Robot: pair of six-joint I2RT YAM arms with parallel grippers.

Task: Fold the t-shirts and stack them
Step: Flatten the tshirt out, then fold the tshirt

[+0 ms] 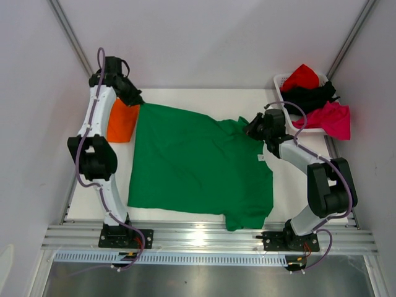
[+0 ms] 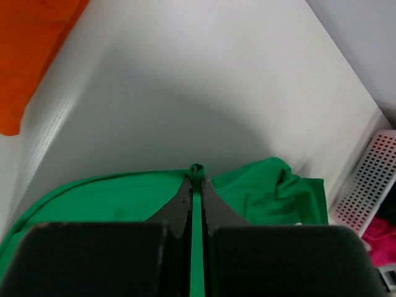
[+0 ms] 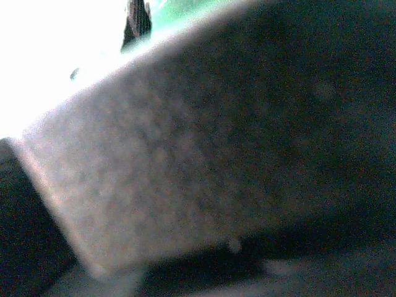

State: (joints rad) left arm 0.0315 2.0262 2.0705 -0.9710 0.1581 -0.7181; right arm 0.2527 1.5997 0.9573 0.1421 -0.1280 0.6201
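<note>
Three t-shirts (image 1: 309, 96) (red, black, magenta) in white basket (image 1: 278, 80); left end effector (image 2: 197, 180), right end effector (image 1: 249, 128) clamped on green t-shirt (image 1: 192, 161).

No writing, brand, number or sign can be read in any of the three views. The only label in sight is a small white tag (image 1: 258, 159) on the green t-shirt (image 1: 192, 167) spread across the worktop (image 1: 185, 96), and it is too small to make out any print on it.
</note>
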